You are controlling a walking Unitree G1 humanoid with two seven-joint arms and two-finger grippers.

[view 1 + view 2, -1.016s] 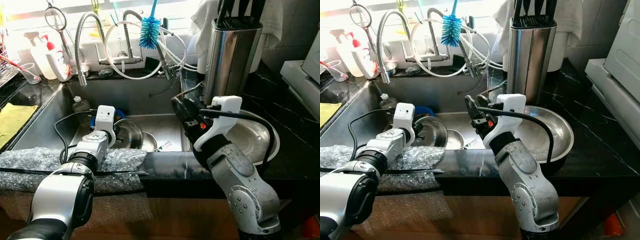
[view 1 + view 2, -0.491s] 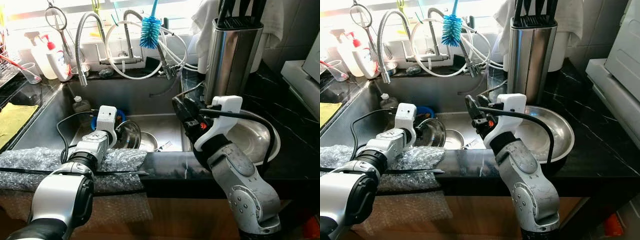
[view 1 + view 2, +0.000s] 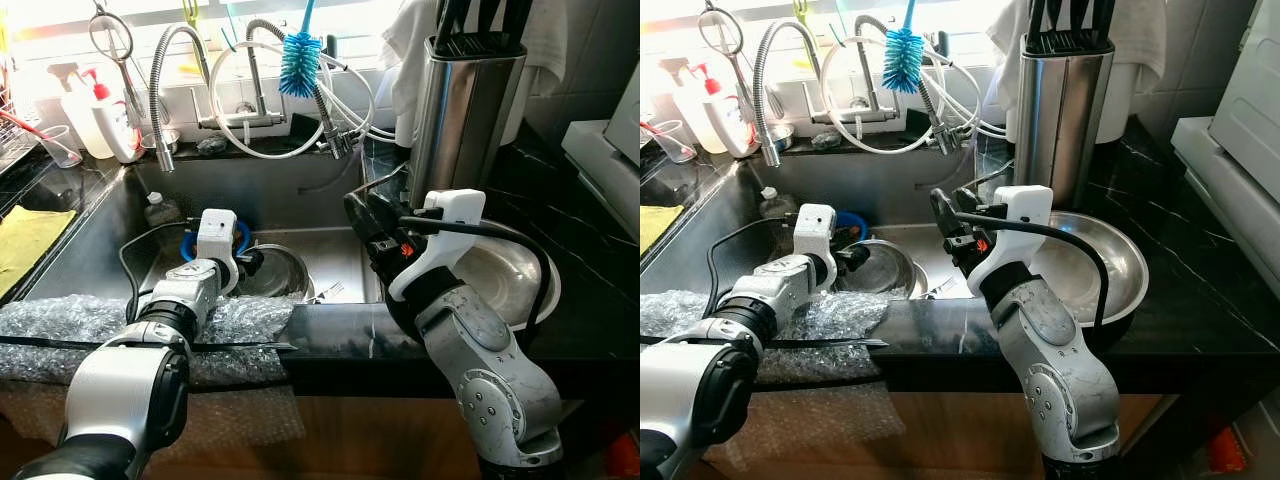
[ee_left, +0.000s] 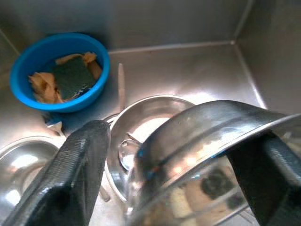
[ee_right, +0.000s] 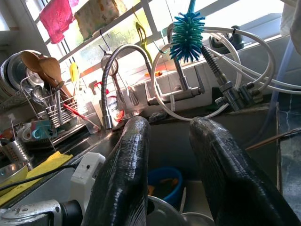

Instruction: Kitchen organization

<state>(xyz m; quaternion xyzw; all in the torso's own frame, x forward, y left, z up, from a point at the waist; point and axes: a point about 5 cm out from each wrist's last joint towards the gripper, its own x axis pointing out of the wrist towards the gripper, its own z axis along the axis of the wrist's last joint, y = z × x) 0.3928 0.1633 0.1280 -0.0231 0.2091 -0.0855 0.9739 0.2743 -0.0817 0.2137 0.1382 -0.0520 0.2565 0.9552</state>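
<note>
Down in the sink [image 3: 330,205], my left gripper [image 3: 250,262] is shut on the rim of a steel bowl [image 3: 278,276], which it holds tilted above the sink floor. The left wrist view has that steel bowl [image 4: 202,136] between my two fingers, over another steel bowl [image 4: 141,125] with a spoon in it. A blue bowl [image 4: 61,70] holding a sponge sits behind them. My right gripper [image 3: 365,225] hangs open over the sink's right edge, with nothing between its fingers [image 5: 127,165].
A large steel bowl [image 3: 515,280] rests on the black counter at the right, beside a steel knife block [image 3: 462,110]. Faucets [image 3: 165,90], hoses and a blue bottle brush [image 3: 298,60] stand behind the sink. Bubble wrap [image 3: 90,320] covers the front edge. A yellow cloth [image 3: 25,240] lies at the left.
My left gripper has moved a little right, and the steel bowl is now over the smaller bowl in the sink. The right arm has not moved.
</note>
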